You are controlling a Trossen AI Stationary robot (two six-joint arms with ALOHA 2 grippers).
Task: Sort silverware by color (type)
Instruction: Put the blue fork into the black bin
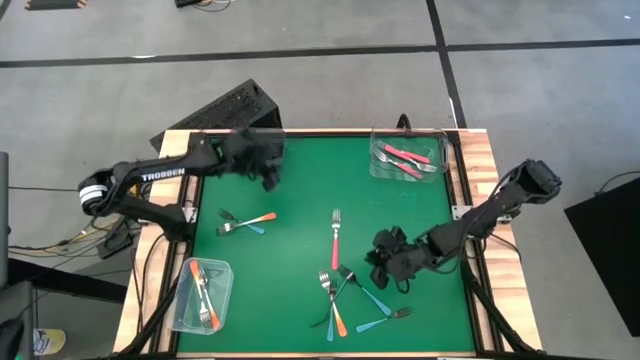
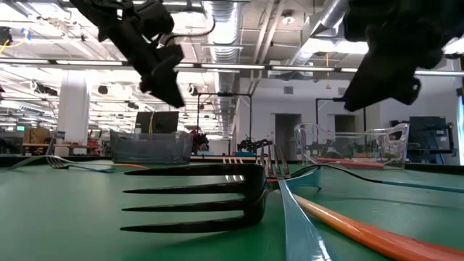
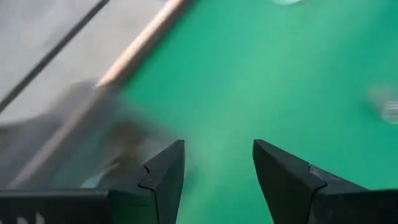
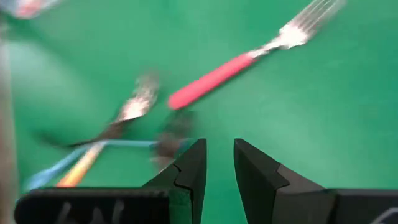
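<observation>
My left gripper [image 1: 268, 176] hangs open over the far left of the green mat [image 1: 300, 180]; its wrist view shows only bare mat between the fingers [image 3: 217, 163]. My right gripper [image 1: 382, 262] hovers low at the near right, open by a narrow gap [image 4: 219, 158] with nothing in it. Just ahead of it lie a pink-handled fork [image 4: 214, 78] and a crossed heap of blue and orange forks [image 1: 340, 292]. An orange and a blue fork [image 1: 246, 222] lie crossed at the left, and a lone blue fork [image 1: 384, 320] lies near the front edge.
A clear container [image 1: 407, 157] at the far right corner holds pink forks. Another container [image 1: 203, 293] at the near left holds orange forks. A dark box [image 1: 232, 105] sits beyond the table's far left edge. Wooden borders [image 1: 480, 170] frame the mat.
</observation>
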